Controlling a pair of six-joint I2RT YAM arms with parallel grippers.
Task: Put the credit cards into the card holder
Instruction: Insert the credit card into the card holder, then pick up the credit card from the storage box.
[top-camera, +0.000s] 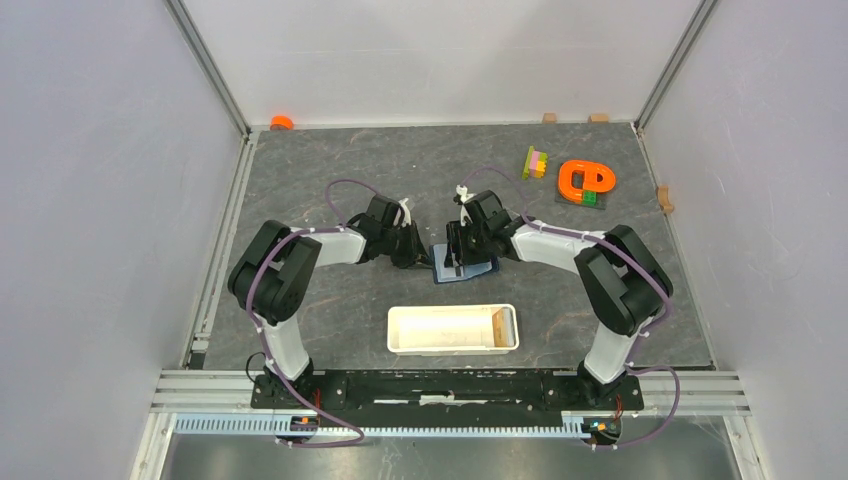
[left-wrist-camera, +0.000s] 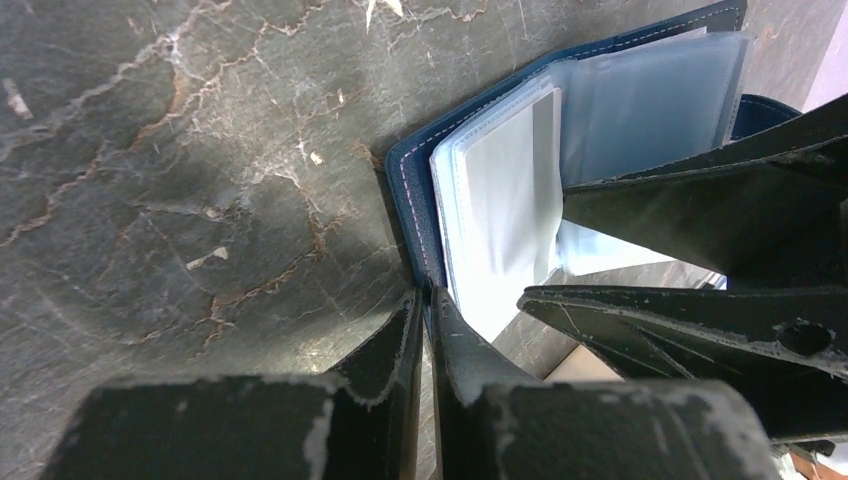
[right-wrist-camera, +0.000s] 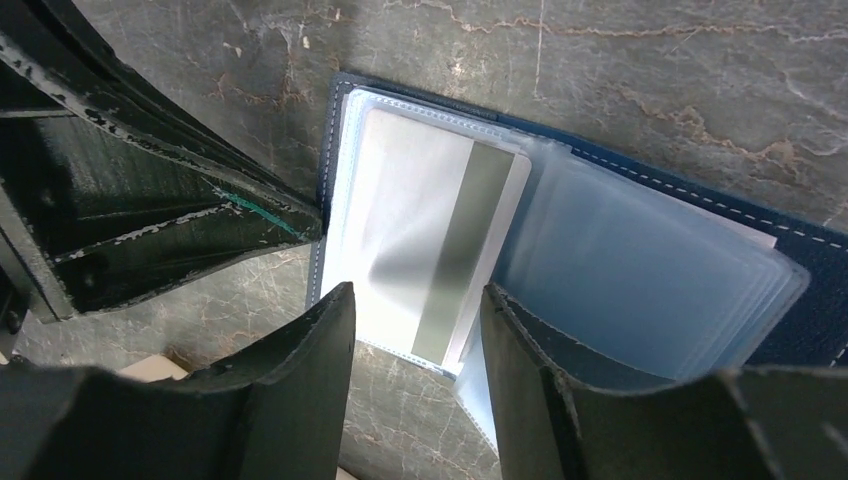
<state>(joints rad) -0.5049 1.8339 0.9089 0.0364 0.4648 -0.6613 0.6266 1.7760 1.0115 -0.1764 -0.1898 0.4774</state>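
Observation:
The navy card holder (top-camera: 468, 268) lies open on the table between both arms, its clear sleeves fanned out. One whitish credit card (right-wrist-camera: 430, 235) with a grey stripe sits in the leftmost sleeve. In the left wrist view the same card (left-wrist-camera: 505, 200) shows beside the blue cover (left-wrist-camera: 412, 190). My left gripper (left-wrist-camera: 425, 297) is shut on the near edge of that cover. My right gripper (right-wrist-camera: 415, 310) hangs open just over the card's lower end, and its right finger (right-wrist-camera: 520, 350) rests against the loose sleeves. No other credit cards are clearly visible.
A long white tray (top-camera: 452, 329) lies in front of the arms, with a tan piece (top-camera: 503, 325) at its right end. Coloured blocks (top-camera: 537, 162) and an orange ring toy (top-camera: 585, 182) stand at the back right. Small wooden blocks (top-camera: 665, 198) sit by the back and right walls.

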